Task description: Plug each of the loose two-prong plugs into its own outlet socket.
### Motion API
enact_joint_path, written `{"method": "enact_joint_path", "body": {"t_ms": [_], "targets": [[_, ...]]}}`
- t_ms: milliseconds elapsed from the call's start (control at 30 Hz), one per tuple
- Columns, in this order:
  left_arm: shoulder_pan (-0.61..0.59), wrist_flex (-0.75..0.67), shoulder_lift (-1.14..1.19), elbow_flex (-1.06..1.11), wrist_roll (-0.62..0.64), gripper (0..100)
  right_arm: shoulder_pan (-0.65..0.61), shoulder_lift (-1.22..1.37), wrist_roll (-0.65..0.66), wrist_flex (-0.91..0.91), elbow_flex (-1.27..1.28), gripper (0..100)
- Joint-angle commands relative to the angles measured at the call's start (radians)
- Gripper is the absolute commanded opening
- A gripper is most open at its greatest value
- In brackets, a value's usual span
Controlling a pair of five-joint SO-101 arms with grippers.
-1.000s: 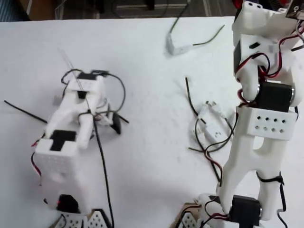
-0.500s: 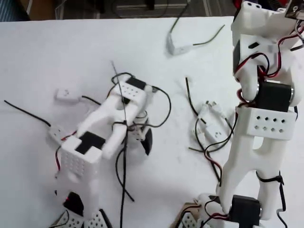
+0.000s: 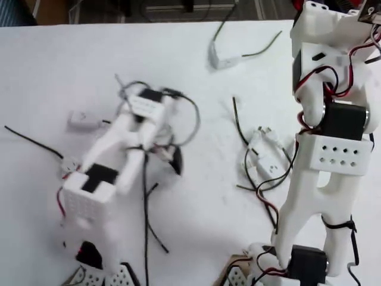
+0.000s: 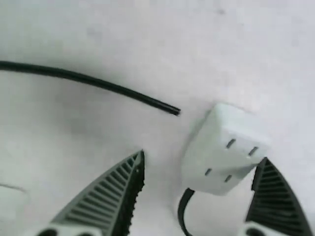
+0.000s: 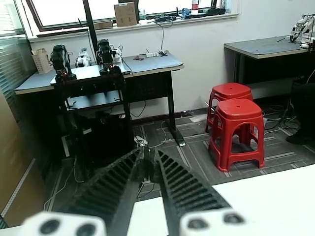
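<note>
In the left wrist view my left gripper point(image 4: 202, 158) is open just above the table. A white outlet socket point(image 4: 221, 150) with slots and a black cord lies between its fingers, close to one of them. A loose black wire point(image 4: 98, 83) ends beside it. From the high view the left gripper point(image 3: 172, 159) hangs left of the table's middle. Another white socket point(image 3: 80, 120) lies to its left. A white plug point(image 3: 215, 58) with its wire rests at the back. One more socket point(image 3: 272, 168) sits among wires by the right arm. My right gripper point(image 5: 150, 156) is shut, raised and facing the room.
Black and red wires point(image 3: 250, 179) tangle beside the right arm point(image 3: 330, 149). A thin black wire point(image 3: 30, 140) runs along the left side of the white table point(image 3: 196, 208). Red stools point(image 5: 236, 123) and desks stand in the room behind.
The left arm swung right across the table, then back a little to the left and away. That uncovered the white socket on the left. The right arm has not moved.
</note>
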Motion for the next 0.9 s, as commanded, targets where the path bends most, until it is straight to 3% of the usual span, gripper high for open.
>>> {"method": "enact_joint_path", "body": {"t_ms": [0,133,367,467,567,700,867], "targets": [[-0.189,-0.071,-0.007,-0.038,-0.046,34,0.002,-0.047,-0.002,-0.002,-0.034,1.8],[-0.237,-0.061,-0.035,-0.038,-0.15,34,0.002,-0.047,-0.002,-0.002,-0.034,1.8],[-0.191,-0.037,-0.154,-0.029,-0.158,34,0.002,-0.05,-0.002,-0.002,-0.034,1.8],[-0.14,-0.035,-0.188,-0.038,-0.16,34,0.002,-0.054,0.005,0.001,-0.034,1.8],[-0.042,-0.049,-0.24,-0.038,-0.163,34,0.002,-0.056,0.097,0.002,-0.038,1.8],[0.071,-0.157,-0.277,-0.037,-0.164,34,0.013,-0.056,0.206,0.002,-0.041,1.8],[0.102,-0.284,-0.266,-0.018,-0.153,34,0.03,-0.039,0.178,-0.001,-0.055,1.8]]}}
